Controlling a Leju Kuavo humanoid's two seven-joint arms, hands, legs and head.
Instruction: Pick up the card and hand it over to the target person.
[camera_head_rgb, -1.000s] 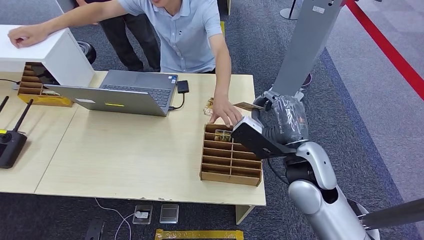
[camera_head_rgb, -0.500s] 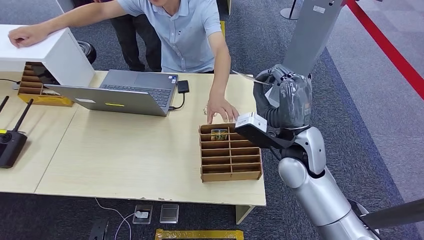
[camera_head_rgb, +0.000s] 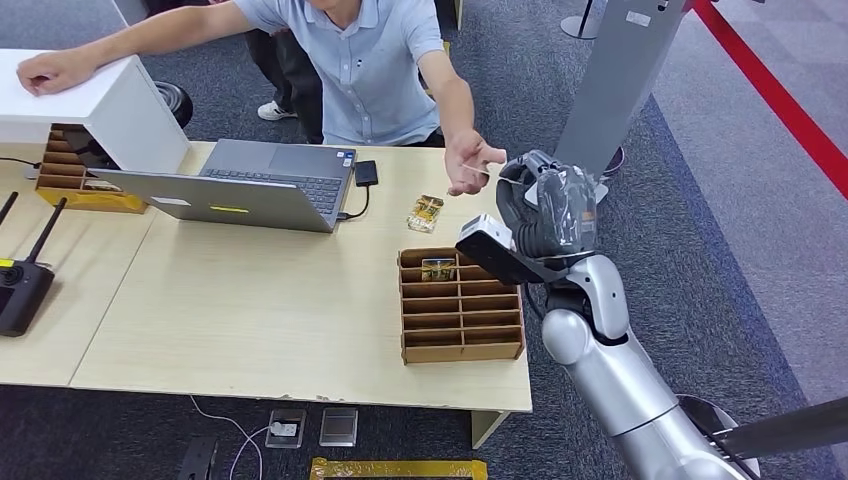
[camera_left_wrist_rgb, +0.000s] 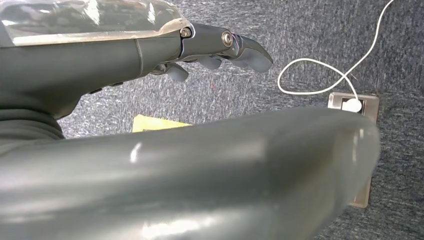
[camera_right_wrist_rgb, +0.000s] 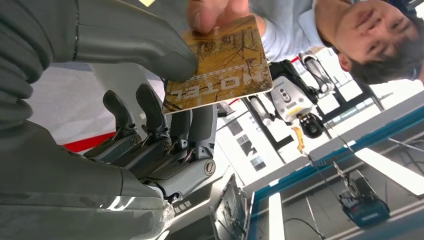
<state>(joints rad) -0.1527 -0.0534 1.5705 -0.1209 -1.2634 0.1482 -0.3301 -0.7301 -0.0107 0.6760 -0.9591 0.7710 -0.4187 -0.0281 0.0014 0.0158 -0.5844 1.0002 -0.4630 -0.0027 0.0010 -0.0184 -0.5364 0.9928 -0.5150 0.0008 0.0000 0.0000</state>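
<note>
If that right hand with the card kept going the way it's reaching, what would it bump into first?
Most likely the person's hand: it is already at the card that the right hand holds out, though the head view leaves depth uncertain.

Standing on dark grey carpet: a pale wooden table, an open grey laptop sitting at its far edge. Running diagonally across the floor at the right: a red stripe. Rising behind the table corner: a grey post. Lying underneath on the carpet: a white cable and floor sockets. Sitting at the far left: a white box
</note>
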